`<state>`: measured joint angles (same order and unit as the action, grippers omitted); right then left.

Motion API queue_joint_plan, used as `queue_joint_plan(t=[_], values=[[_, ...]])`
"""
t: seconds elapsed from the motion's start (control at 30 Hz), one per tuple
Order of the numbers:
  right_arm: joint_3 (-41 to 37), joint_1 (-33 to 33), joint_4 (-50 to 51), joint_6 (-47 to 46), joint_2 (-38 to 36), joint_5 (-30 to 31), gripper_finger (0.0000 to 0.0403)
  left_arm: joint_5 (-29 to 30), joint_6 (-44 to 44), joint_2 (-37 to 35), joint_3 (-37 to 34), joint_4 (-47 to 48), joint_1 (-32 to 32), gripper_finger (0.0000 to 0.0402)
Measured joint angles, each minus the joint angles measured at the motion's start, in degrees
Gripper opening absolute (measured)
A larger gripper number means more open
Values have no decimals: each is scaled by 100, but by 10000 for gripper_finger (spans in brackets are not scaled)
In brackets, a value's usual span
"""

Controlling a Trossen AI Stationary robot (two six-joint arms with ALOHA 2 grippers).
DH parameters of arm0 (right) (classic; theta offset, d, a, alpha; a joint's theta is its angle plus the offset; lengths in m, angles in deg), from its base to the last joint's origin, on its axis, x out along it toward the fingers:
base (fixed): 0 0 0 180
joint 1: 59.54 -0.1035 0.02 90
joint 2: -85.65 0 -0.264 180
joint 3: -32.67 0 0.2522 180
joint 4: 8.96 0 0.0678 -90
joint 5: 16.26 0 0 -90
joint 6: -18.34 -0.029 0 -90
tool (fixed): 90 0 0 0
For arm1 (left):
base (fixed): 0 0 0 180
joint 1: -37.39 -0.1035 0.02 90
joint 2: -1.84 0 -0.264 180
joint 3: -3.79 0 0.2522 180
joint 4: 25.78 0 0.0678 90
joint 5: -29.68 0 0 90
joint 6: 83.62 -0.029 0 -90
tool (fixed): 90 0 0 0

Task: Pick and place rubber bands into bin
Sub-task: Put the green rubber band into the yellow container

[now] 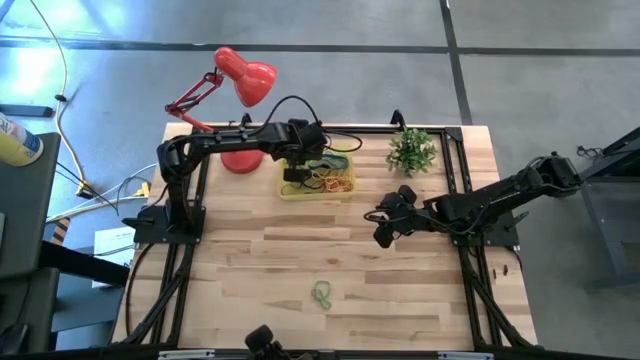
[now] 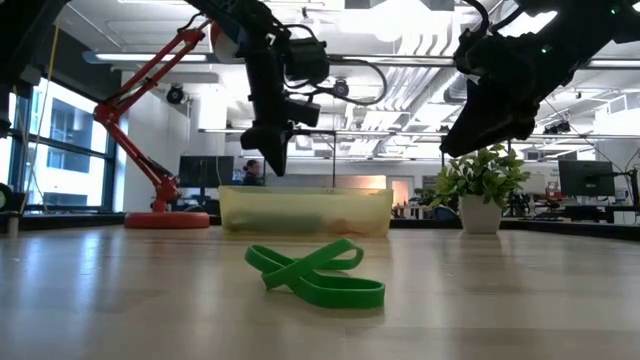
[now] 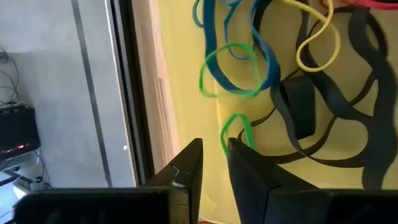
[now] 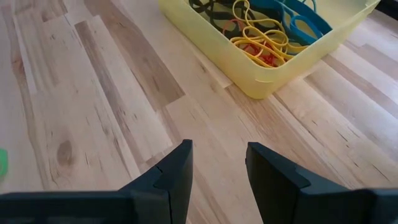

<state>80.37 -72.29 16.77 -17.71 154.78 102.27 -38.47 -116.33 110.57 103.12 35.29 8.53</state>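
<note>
The yellow bin sits near the table's far edge and holds black, blue, yellow, orange and green rubber bands. My left gripper hangs over the bin's left part, pointing down, its fingers a narrow gap apart. A small green loop lies just past its fingertips. One green rubber band lies flat on the table near the near edge. My right gripper hovers open above bare wood, right of the bin. My left gripper has the small green loop right at the inner edge of one fingertip, above the bin's floor. Bin floor shows through the gap between the fingers. I cannot tell whether the fingers touch the loop.
A red desk lamp stands left of the bin, at the far-left corner. A small potted plant stands right of the bin. A black frame runs along the table's sides. Bare wood lies between the bin and the green band.
</note>
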Motion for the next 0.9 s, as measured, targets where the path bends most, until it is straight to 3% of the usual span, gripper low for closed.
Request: queue_joint_plan(t=[0.17, 0.33, 0.57, 0.9], values=[[0, 0, 0, 2, 0, 1, 139, -442, 42, 0, 0, 56, 0, 73], [0, 0, 0, 3, 0, -4, 139, -1512, 402, -2, 0, 209, 117, 74], [2, 0, 2, 37, 0, -24, 139, -2711, 451, -15, 0, 221, 924, 74], [2, 0, 22, 173, 0, -29, 139, -2893, 481, -17, 0, -199, 2651, 74]])
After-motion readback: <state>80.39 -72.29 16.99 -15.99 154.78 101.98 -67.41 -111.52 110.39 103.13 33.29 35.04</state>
